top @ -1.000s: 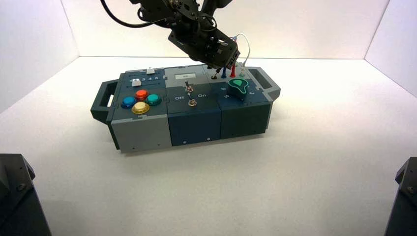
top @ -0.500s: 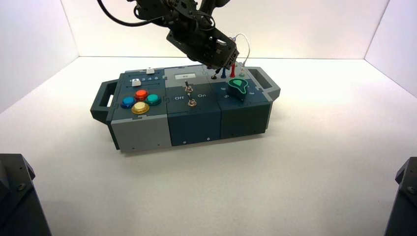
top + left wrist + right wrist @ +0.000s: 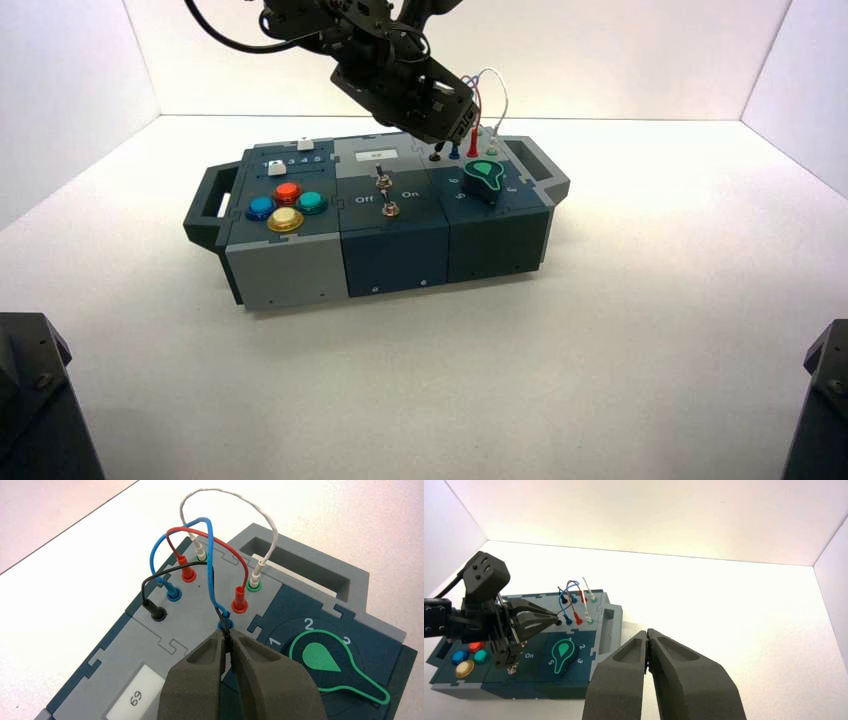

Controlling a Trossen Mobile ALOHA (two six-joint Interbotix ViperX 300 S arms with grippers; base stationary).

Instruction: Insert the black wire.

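The small white display window (image 3: 134, 698) on the box's grey top panel, near the back edge, shows two digits — seen from the left wrist they look like "69", though which way up they are meant to be read cannot be told. Around the green knob (image 3: 320, 656) at the box's right end, white numerals "1", "2" and "3" stand on the dark blue face — "5" shows too. Beside the two toggle switches (image 3: 385, 192) on the middle section stand "Off" and "On".
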